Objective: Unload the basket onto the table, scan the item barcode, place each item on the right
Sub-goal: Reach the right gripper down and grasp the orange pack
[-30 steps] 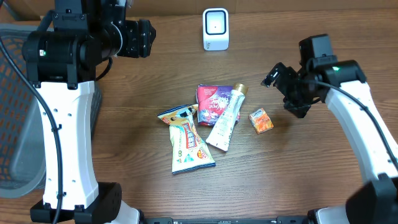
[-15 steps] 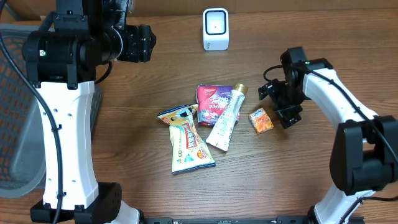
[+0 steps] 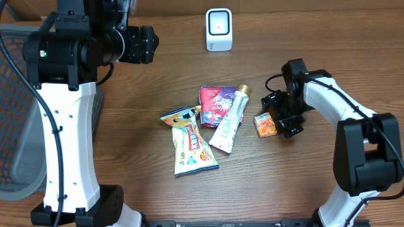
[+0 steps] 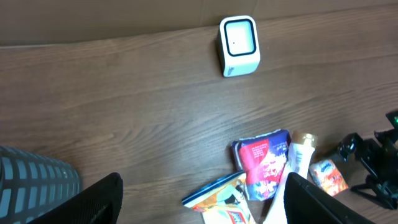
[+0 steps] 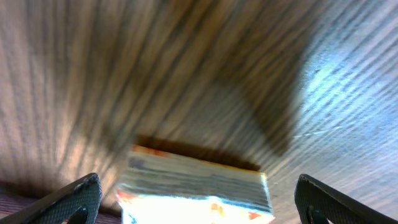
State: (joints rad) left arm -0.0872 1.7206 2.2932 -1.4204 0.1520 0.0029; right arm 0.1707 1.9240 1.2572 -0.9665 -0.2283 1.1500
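Well, overhead first: nothing is scanned yet. The small orange box (image 3: pixel 264 124) lies flat on the tabletop, right of centre, well apart from the white scanner (image 3: pixel 219 29) at the back edge. The right gripper (image 3: pixel 278 118) is down at the box, jaws wide, gripping nothing. Left wrist view: the left gripper (image 4: pixel 202 202) hangs open and empty, the box far off to its right. Right wrist view: the box sits between the spread fingers (image 5: pixel 78 196). Grasping, lifting and showing the barcode look left to do.

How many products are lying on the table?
4: a small orange box by the right fingers, a white tube, a red pouch and a yellow and white snack bag. Something could hide beneath.
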